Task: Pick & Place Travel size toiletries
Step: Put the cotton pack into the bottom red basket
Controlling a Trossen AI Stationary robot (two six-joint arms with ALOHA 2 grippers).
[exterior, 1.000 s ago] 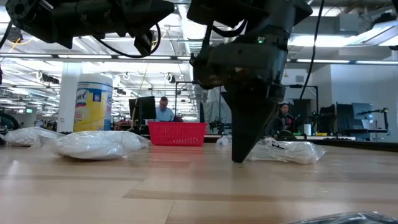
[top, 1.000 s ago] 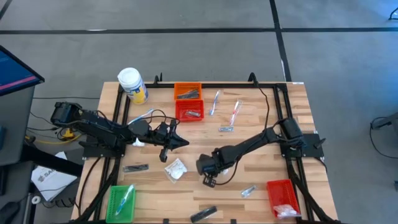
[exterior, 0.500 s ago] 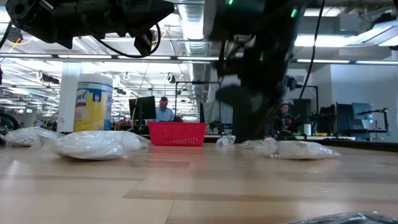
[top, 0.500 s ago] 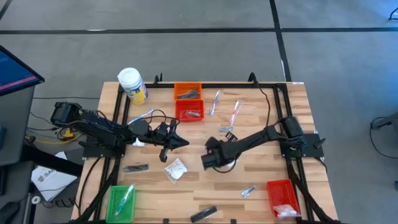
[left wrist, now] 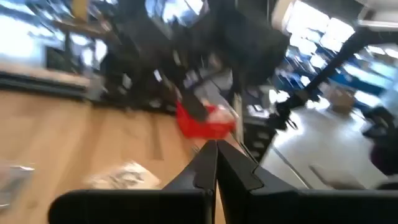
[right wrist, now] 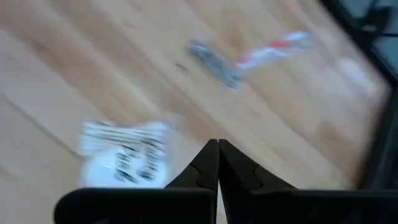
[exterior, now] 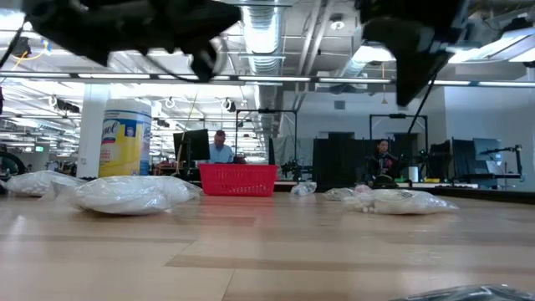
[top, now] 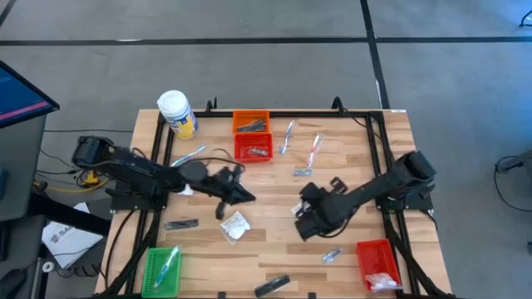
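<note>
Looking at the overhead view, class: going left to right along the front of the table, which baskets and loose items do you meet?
Green basket → dark tube → silver foil sachet → red basket.

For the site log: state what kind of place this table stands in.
Probably a robotics lab or workshop hall. The low view shows exposed ceiling ducts, rows of workstations with monitors, and a person seated behind the wooden table. From above, the floor is bare grey concrete.
</note>
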